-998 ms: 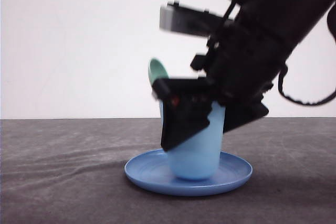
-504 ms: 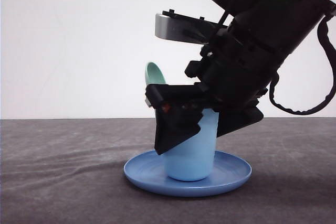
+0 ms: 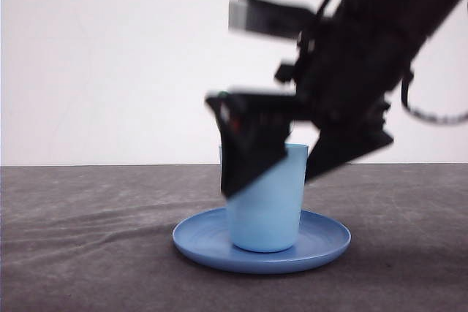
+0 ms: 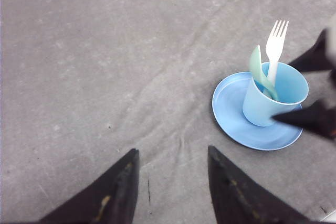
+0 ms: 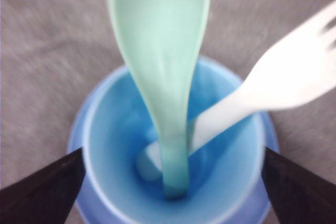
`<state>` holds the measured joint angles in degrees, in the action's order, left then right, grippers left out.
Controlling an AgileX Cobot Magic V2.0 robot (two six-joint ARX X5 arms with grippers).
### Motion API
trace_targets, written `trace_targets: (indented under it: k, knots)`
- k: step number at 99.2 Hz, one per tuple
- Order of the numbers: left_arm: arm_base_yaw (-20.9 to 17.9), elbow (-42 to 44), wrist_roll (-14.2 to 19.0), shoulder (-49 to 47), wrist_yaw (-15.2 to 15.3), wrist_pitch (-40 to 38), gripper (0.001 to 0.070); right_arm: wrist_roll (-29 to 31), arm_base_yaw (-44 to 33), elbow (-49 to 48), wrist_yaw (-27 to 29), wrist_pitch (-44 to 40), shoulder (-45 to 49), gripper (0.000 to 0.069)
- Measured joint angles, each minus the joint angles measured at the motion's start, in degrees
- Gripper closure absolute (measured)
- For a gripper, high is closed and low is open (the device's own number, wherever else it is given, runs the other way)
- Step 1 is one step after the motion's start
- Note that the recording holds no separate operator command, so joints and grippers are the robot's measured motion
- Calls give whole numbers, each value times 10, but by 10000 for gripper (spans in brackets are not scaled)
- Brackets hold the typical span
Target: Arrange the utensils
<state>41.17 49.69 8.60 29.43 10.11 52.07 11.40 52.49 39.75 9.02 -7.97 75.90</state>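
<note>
On the grey table (image 3: 88, 253), near the centre of the front view, a round blue plate (image 3: 197, 242) carries a light blue cup (image 3: 267, 213) standing upright in its middle. Both utensils are inside that cup. From the left wrist camera, the white fork (image 4: 274, 45) stands handle down with its tines pointing toward 12 o'clock above the rim, and the mint-green spoon (image 4: 258, 72) leans beside it at about 11 o'clock, its bowl up. From the right wrist camera, looking straight down into the cup (image 5: 105, 145), the spoon (image 5: 160, 51) has its handle end on the cup floor and its bowl rising toward 12 o'clock; the fork (image 5: 294, 72) crosses behind it, tines out over the rim at about 2 o'clock.

The right gripper (image 3: 281, 173) hovers over the cup, its dark fingers spread to either side of the rim and closed on nothing; in the front view it is motion-blurred, so whether a finger touches the cup wall is hard to say. The left gripper (image 4: 170, 187) hangs over bare table with the plate (image 4: 231, 114) at its 2 o'clock, well apart, fingers parted and holding nothing.
</note>
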Motion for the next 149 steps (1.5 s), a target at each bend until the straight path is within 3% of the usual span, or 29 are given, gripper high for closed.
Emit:
trace_targets:
  k: [30, 59, 87, 95, 104, 111, 116, 126, 149]
  knots:
    - [0, 0, 0, 0, 0, 0, 470, 0, 0, 60, 0, -167, -138, 42]
    - [0, 0, 0, 0, 0, 0, 470, 0, 0, 135, 4, -200, -284, 42]
    - [0, 0, 11, 0, 0, -7, 470, 0, 0, 139, 67, -232, -350, 51]
    - [0, 0, 13, 0, 0, -7, 470, 0, 0, 139, 73, -244, -349, 136]
    - [0, 0, 13, 0, 0, -7, 483, 0, 0, 139, 74, -251, -347, 353]
    - [0, 0, 14, 0, 0, -7, 593, 0, 0, 139, 74, -256, -346, 551]
    - [0, 0, 15, 0, 0, -7, 646, 0, 0, 139, 76, -257, -346, 625]
    - [0, 0, 16, 0, 0, -7, 682, 0, 0, 139, 77, -258, -346, 678]
    - [0, 0, 20, 0, 0, -6, 685, 0, 0, 139, 77, -256, -346, 688]
